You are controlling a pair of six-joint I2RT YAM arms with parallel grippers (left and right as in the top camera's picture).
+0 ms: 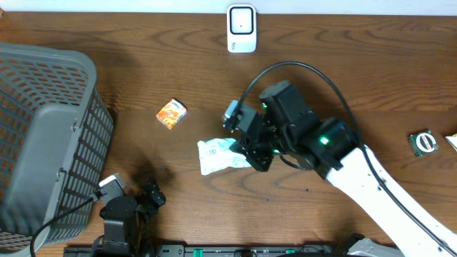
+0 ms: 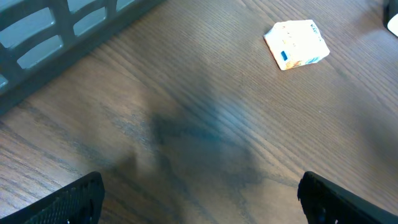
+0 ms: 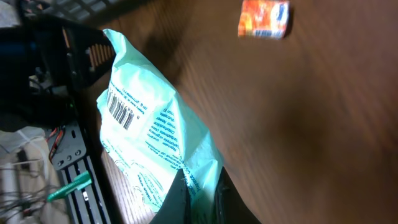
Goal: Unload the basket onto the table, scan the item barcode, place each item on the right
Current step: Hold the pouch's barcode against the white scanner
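From above, the packet (image 1: 218, 155) lies near the middle of the table (image 1: 357, 86). It is pale green and white. Its long way runs left to right, and it tips up a bit toward the right. My right gripper (image 1: 250, 155) has hold of the packet's right end. My right arm comes in from the bottom right corner and reaches up and left to the middle. I cannot tell if the packet is off the wood or not. The scanner (image 1: 241, 28) stands at the top edge, well apart from the packet. A small orange box (image 1: 171, 113) sits up and to the left of the packet. My left gripper (image 1: 134, 191) is low down on the left, just beside the grey basket (image 1: 43, 143).

From my left wrist, my left gripper (image 2: 199, 186) is wide, with one finger (image 2: 68, 202) in each bottom corner and only wood between them. The box (image 2: 297, 43) is far up on the right. The basket (image 2: 56, 37) wall is up on the left.

From my right wrist, my right gripper (image 3: 196, 196) is pinched tight on the near edge of the packet (image 3: 149, 130). The packet stretches away up and to the left. Its barcode (image 3: 121, 112) faces this camera, near the far end. The orange box (image 3: 264, 18) is at the top.
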